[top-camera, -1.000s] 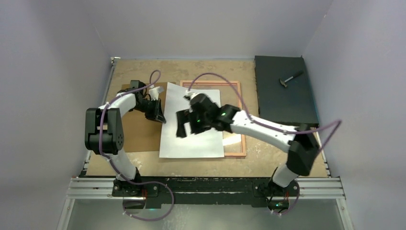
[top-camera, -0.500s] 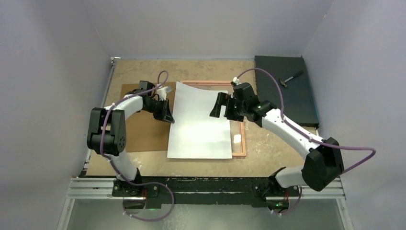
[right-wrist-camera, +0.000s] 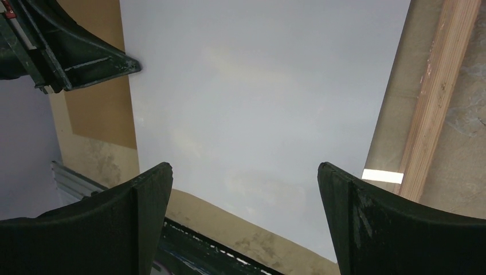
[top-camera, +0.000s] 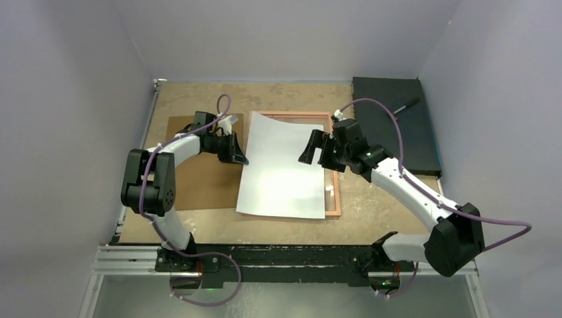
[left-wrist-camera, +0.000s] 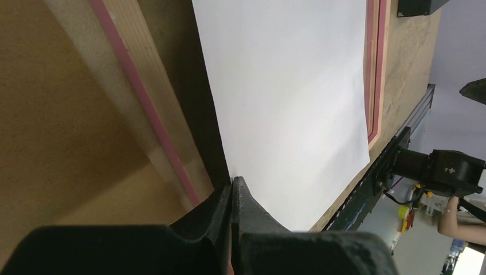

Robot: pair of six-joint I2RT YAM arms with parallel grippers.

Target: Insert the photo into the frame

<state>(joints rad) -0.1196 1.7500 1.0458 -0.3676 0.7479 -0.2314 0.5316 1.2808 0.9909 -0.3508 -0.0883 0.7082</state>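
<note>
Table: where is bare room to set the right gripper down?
Bare: the far strip of table behind the frame, and the near strip before the rail. Crowded: the middle, with photo, brown board, left gripper and right gripper.

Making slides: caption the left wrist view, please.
The left gripper pinches the edge of the photo, blank side up, over the frame.

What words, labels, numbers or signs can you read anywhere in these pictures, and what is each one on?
No text can be read anywhere.
The large thin rectangular photo shows only its blank white side.
The pink-rimmed rectangular frame, the plain brown backing board and the black rectangular box carry no visible marks.
The small yellow item beyond the table edge is too blurred to read.
</note>
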